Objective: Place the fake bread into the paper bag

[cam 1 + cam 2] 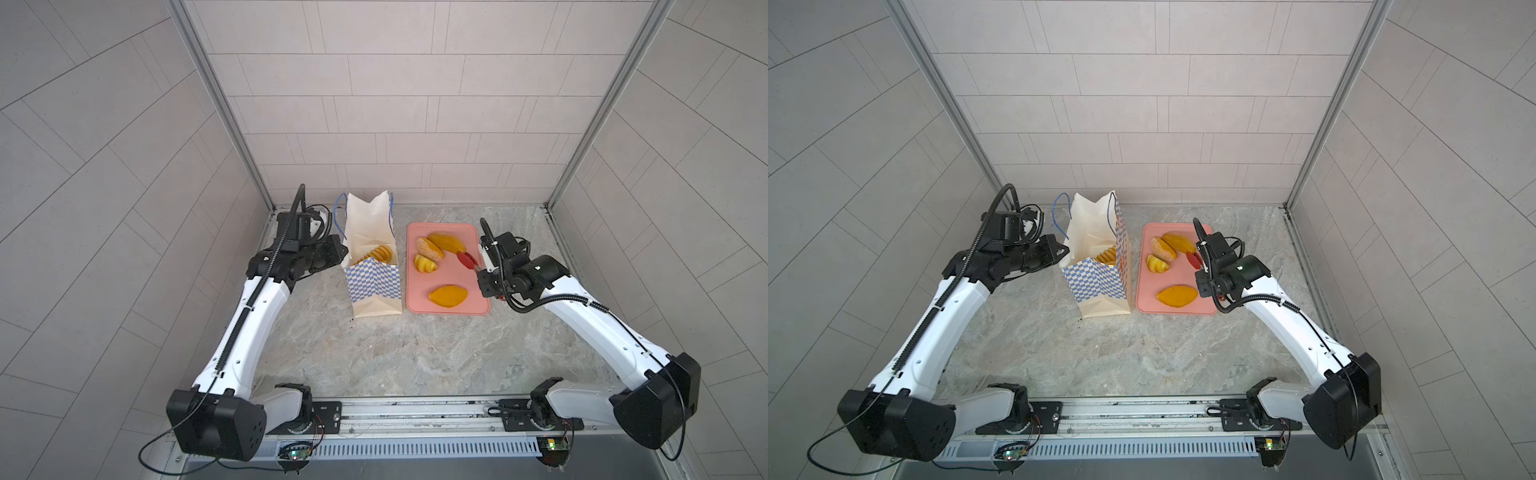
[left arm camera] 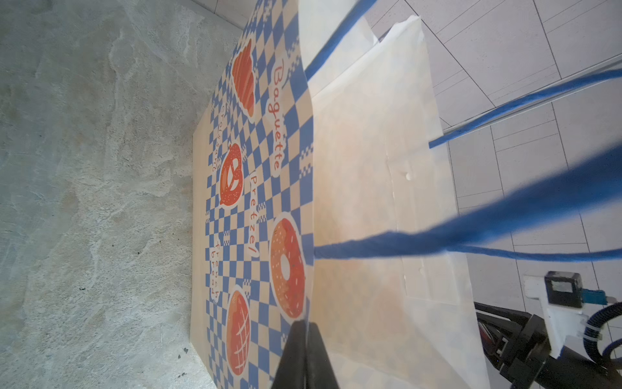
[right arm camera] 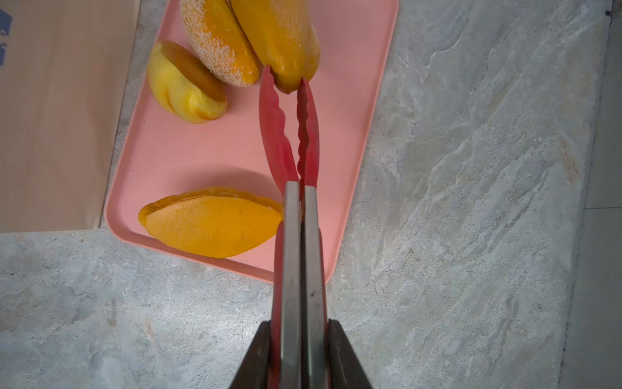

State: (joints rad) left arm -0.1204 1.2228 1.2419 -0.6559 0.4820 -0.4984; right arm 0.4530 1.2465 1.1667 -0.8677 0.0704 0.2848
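The paper bag (image 1: pixel 374 286) stands open on the left, and a ridged fake bread (image 1: pixel 379 252) lies inside it. My left gripper (image 2: pixel 305 325) is shut on the bag's rim at its left side (image 1: pixel 343 251). On the pink tray (image 1: pixel 419 286) lie a long loaf (image 3: pixel 279 37), a sesame bun (image 3: pixel 215 40), a split yellow piece (image 3: pixel 183 87) and a flat oval piece (image 3: pixel 208 225). My right gripper (image 3: pixel 299 323) is shut on the red tongs (image 3: pixel 289 134). The tong tips pinch the near end of the long loaf.
The tray sits right of the bag, almost touching it, on the grey marble table (image 1: pixel 415 353). The bag's blue cord handles (image 2: pixel 505 219) hang across the left wrist view. Tiled walls enclose the back and both sides.
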